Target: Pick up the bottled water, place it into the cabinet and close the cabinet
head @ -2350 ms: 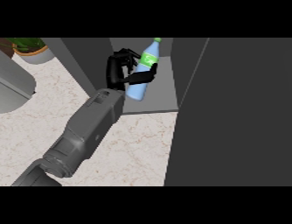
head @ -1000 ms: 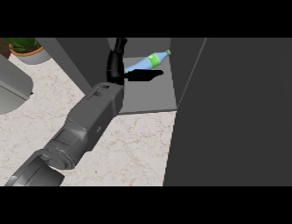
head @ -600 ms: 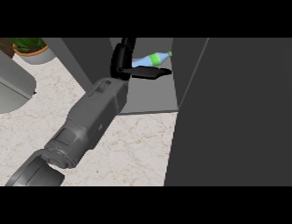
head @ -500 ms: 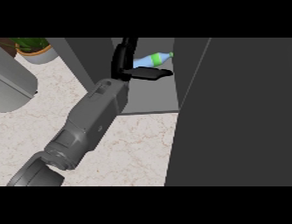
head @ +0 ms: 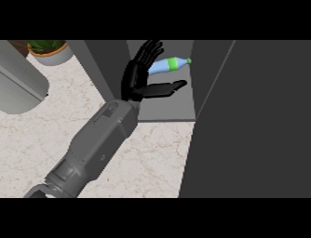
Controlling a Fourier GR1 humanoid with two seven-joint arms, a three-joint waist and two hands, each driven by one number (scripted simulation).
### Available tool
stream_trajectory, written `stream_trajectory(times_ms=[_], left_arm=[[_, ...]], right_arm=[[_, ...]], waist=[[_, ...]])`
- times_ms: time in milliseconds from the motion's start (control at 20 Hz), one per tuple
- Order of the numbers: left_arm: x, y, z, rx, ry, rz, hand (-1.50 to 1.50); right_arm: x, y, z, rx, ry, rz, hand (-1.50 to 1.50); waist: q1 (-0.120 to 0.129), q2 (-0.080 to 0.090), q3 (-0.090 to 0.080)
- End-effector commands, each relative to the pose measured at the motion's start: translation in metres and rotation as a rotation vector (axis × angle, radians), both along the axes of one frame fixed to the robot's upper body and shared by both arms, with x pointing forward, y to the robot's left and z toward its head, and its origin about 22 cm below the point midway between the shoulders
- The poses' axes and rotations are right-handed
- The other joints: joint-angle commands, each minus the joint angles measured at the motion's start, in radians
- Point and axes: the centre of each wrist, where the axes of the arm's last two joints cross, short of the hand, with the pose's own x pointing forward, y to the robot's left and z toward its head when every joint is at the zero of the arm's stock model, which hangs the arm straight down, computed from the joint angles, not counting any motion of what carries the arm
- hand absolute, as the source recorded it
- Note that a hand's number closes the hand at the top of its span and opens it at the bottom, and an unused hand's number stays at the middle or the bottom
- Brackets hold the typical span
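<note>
One green-labelled bottled water [head: 169, 64], wording unreadable.

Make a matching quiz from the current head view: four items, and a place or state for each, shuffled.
Items:
1. bottled water
2. hand
3. potted plant
4. cabinet door

Descriptions:
A. at the view's upper left, on the counter
B. lying on its side inside the cabinet
C. open, fingers straight, thumb out to the side
D. dark panel filling the view's right side, not closed

Pairs: 1-B, 2-C, 3-A, 4-D
</note>
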Motion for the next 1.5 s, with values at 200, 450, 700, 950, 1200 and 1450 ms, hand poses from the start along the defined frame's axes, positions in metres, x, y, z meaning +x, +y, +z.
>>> stream_trajectory(times_ms=[200, 450, 700, 950, 1200, 1450], left_arm=[[-0.055, 0.028, -0.025, -0.034, 0.038, -0.036, 1.5], [-0.098, 0.033, -0.033, -0.031, 0.069, -0.044, 1.5], [-0.135, 0.069, -0.029, -0.03, 0.021, 0.004, 1.5], [-0.166, 0.11, -0.016, -0.028, 0.014, 0.035, 1.5], [-0.185, 0.127, -0.011, -0.024, -0.002, 0.06, 1.5], [-0.201, 0.163, -0.006, -0.044, 0.014, 0.088, 1.5]], right_arm=[[-0.009, -0.012, 0.021, -0.132, -0.064, 0.016, -1.5], [-0.004, 0.0, 0.015, -0.254, 0.013, 0.139, 1.5], [-0.014, 0.023, 0.021, -0.21, 0.095, 0.25, 1.5], [-0.017, 0.039, 0.023, -0.152, 0.103, 0.324, 1.5], [-0.007, 0.073, 0.026, -0.14, 0.12, 0.391, 1.5], [0.003, 0.108, 0.034, -0.175, 0.118, 0.491, 1.5]], waist=[[0.037, -0.007, 0.0], [0.046, -0.006, -0.001], [0.033, -0.001, -0.001], [0.026, 0.001, -0.001], [0.025, 0.003, -0.002], [0.034, 0.004, -0.002]])
